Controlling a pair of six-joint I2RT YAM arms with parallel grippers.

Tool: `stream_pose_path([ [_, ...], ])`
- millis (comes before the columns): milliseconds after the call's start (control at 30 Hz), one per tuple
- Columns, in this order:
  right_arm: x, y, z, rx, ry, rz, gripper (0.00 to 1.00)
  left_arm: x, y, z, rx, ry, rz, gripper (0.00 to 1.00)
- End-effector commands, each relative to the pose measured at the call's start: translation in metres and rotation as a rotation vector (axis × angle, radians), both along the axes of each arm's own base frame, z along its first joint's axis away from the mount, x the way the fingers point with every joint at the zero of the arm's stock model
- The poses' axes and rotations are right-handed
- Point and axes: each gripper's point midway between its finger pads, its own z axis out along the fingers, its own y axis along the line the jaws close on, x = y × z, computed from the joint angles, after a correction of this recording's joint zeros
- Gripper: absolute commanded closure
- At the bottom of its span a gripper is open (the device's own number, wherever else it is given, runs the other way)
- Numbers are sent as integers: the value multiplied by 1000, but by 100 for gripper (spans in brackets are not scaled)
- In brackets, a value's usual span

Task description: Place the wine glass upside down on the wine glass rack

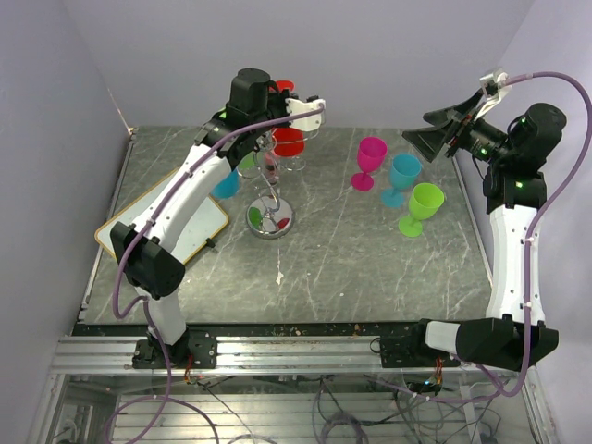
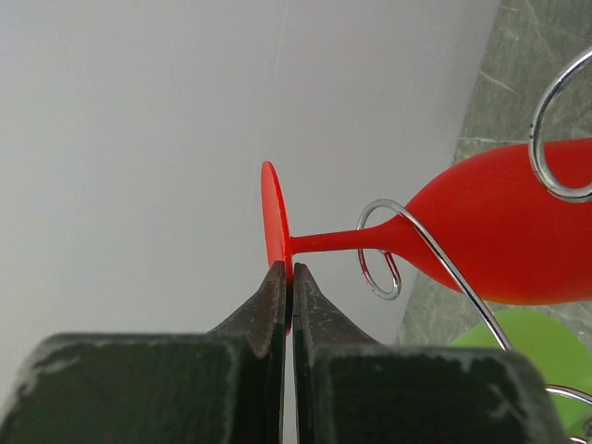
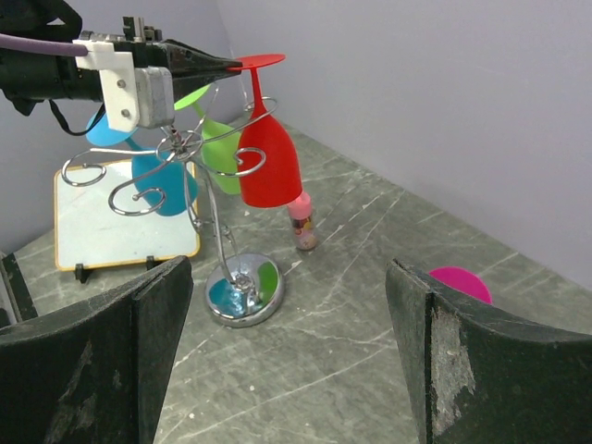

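Note:
The red wine glass (image 3: 268, 162) hangs upside down at the top of the silver wine glass rack (image 3: 244, 289), foot up and bowl down. My left gripper (image 2: 288, 273) is shut on the rim of its flat red foot (image 1: 284, 86). A curled wire arm crosses the stem where it meets the bowl (image 2: 499, 231); whether the glass rests on the arm I cannot tell. The rack's shiny disc base (image 1: 271, 218) stands at the table's left centre. My right gripper (image 3: 287, 351) is open and holds nothing, raised at the back right (image 1: 435, 129).
A blue glass (image 3: 162, 185) and a green glass (image 3: 219, 148) hang on the rack. A pink glass (image 1: 370, 159), a blue one (image 1: 402, 176) and a green one (image 1: 424, 205) stand at the right. A white board (image 1: 199, 227) lies left; a small bottle (image 3: 302, 222) stands behind the rack.

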Motion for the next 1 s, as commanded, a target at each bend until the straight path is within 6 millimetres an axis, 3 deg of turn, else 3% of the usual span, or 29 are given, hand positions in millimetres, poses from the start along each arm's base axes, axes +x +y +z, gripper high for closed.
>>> stream_pose_path([
  [0,-7,-1,8,-3,-35,1,15,2,6,-2,13,12,45,93],
  [300,-7,-2,7,1,-34,-4,15,-10,0,9,19,-3,-38,93],
  [567,-8,-2,7,6,-33,-2,15,-3,1,17,14,-15,-114,93],
  [967,-7,-3,4,7,-28,-4,15,9,2,11,39,-19,-192,93],
])
